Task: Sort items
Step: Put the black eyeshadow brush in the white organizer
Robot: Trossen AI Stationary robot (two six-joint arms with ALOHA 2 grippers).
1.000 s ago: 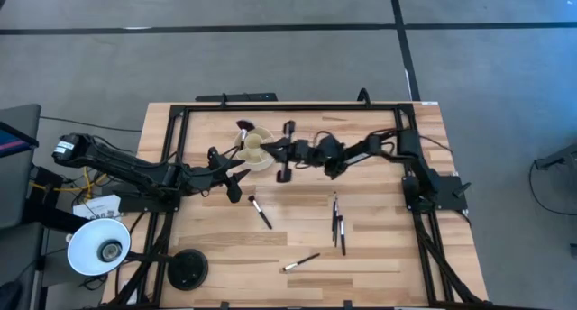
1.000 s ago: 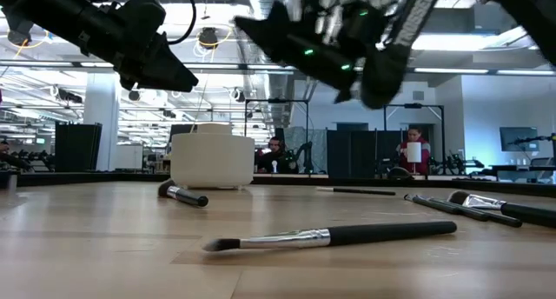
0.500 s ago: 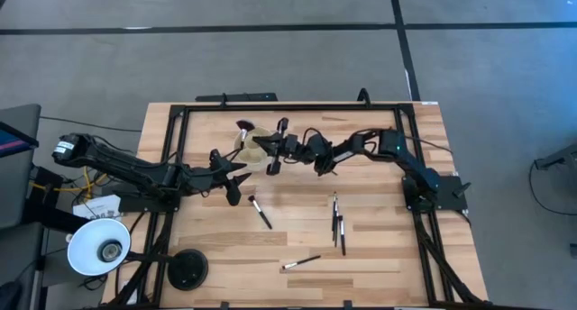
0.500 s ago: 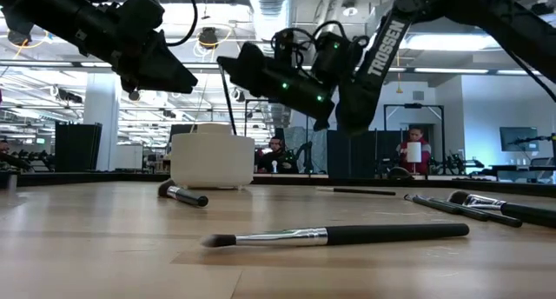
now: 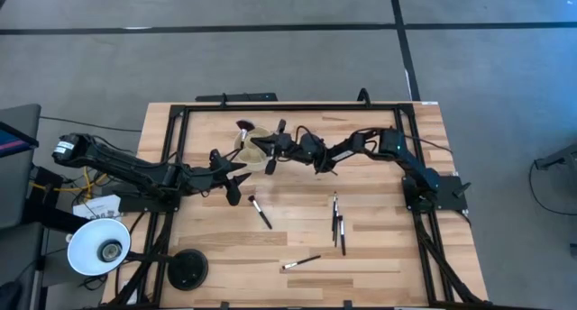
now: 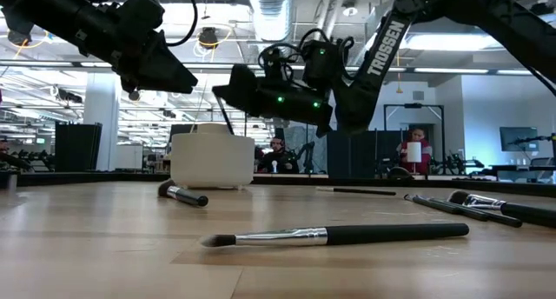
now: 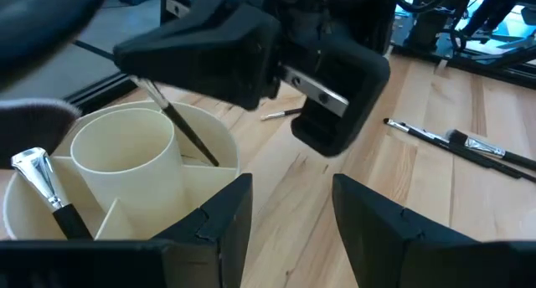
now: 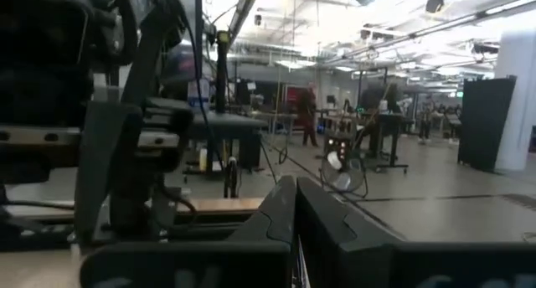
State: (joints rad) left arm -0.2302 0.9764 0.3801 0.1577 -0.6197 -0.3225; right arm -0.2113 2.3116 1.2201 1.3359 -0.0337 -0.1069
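Note:
A round cream divided cup (image 5: 255, 144) stands at the table's far left-middle. It holds a fluffy reddish-headed brush (image 5: 242, 125) with a silvery ferrule (image 7: 38, 169). My right gripper (image 5: 270, 148) hangs over the cup, shut on a thin dark brush (image 7: 186, 129). My left gripper (image 5: 242, 173) hovers open just near of the cup, touching nothing. Several brushes lie flat on the table: one (image 5: 261, 213), a pair (image 5: 339, 222) and one near the front (image 5: 300, 262). My right gripper pinches the thin dark brush between its two fingers near the brush's upper end (image 7: 155, 89), coming from the table's right and tipped slightly up. The brush hangs tilted below the fingers, and its lower end (image 7: 213, 160) reaches into an outer compartment of the cup.
A black frame rail (image 5: 288, 107) runs along the table's far edge, with rails down both sides. A white lamp (image 5: 99, 247) and a black round base (image 5: 187, 269) sit at the near left corner. Bare wood lies between the loose brushes.
My right gripper has moved toward the table's left and a little down, carrying the thin brush from beside the cup to over it. The brush's lower end now dips into the cup. My left gripper has kept still.

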